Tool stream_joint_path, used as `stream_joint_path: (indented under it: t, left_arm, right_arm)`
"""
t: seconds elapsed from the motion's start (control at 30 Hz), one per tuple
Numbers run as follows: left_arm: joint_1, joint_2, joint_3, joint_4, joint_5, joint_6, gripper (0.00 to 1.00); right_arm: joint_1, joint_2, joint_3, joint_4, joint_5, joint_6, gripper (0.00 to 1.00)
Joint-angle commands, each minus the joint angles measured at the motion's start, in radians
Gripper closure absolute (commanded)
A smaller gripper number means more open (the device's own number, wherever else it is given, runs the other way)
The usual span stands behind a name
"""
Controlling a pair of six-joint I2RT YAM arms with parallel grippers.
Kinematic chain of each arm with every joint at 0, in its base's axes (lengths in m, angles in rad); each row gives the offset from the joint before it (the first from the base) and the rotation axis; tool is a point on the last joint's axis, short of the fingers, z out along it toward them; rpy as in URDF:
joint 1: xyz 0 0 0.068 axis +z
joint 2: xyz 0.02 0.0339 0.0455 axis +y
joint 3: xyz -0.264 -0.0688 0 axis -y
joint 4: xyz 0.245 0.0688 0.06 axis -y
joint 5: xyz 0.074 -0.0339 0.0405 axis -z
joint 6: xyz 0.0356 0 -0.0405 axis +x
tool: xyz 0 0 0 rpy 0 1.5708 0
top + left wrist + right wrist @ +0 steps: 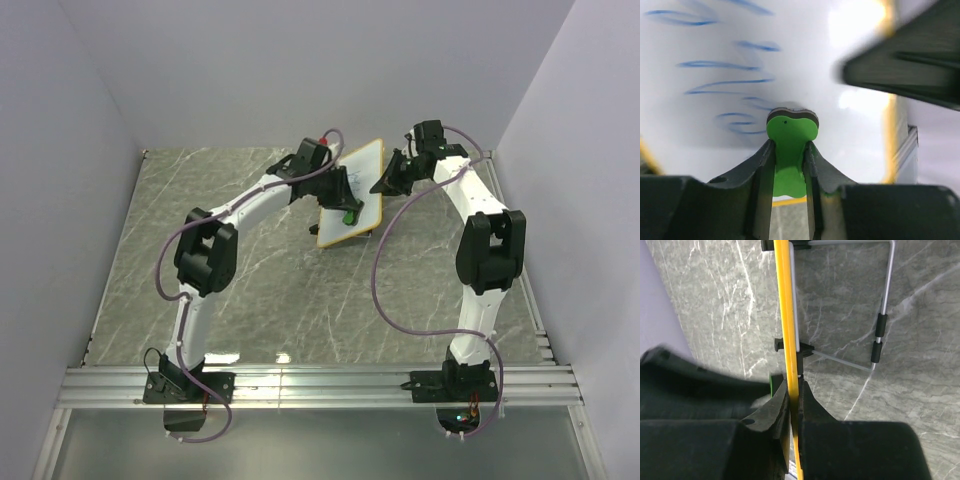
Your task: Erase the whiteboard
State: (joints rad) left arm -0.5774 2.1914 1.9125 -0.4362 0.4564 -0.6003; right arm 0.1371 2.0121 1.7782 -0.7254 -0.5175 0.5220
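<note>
The whiteboard (365,180), white with a thin orange-yellow frame, stands tilted on the marble table at the back centre. Blue scribbles (725,85) cover its left part in the left wrist view. My left gripper (345,212) is shut on a small green eraser (790,132), whose dark pad presses against the board face. My right gripper (385,185) is shut on the board's right frame edge (785,315), seen edge-on in the right wrist view. The board's wire stand with black feet (880,325) shows behind it.
The grey marble tabletop (250,270) is bounded by lilac walls on the left, back and right. An aluminium rail (320,385) carrying both arm bases runs along the near edge. The right gripper's body (905,70) looms at the board's upper right.
</note>
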Motion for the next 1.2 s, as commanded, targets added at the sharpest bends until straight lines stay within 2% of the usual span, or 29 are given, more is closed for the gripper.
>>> stream_joint_path:
  t: [0.0, 0.13, 0.27, 0.47, 0.8, 1.03, 1.17]
  left_arm:
    - [0.048, 0.001, -0.189, 0.056, -0.018, -0.015, 1.0]
    - [0.089, -0.016, -0.324, 0.132, -0.013, -0.041, 1.0]
    - [0.099, -0.015, -0.359, 0.166, -0.01, -0.049, 1.0]
    - [0.057, -0.015, -0.242, 0.154, 0.025, -0.052, 1.0]
    - [-0.044, 0.109, 0.173, 0.067, 0.096, -0.111, 1.0]
    - [-0.01, 0.18, 0.168, 0.013, 0.036, -0.096, 1.0]
    - [0.037, 0.22, 0.11, -0.03, -0.005, -0.076, 1.0]
  right_arm:
    - [-0.001, 0.011, 0.0, -0.08, 0.082, 0.015, 1.0]
    - [-0.001, 0.01, -0.002, -0.085, 0.083, 0.009, 1.0]
    - [-0.004, 0.014, 0.009, -0.088, 0.08, 0.009, 1.0]
    - [-0.001, 0.031, 0.024, -0.088, 0.063, 0.015, 1.0]
    - [0.001, 0.024, -0.019, -0.066, 0.048, 0.015, 1.0]
    - [0.002, 0.005, -0.037, -0.075, 0.048, 0.003, 1.0]
    - [0.009, -0.019, -0.054, -0.08, 0.025, -0.004, 1.0]
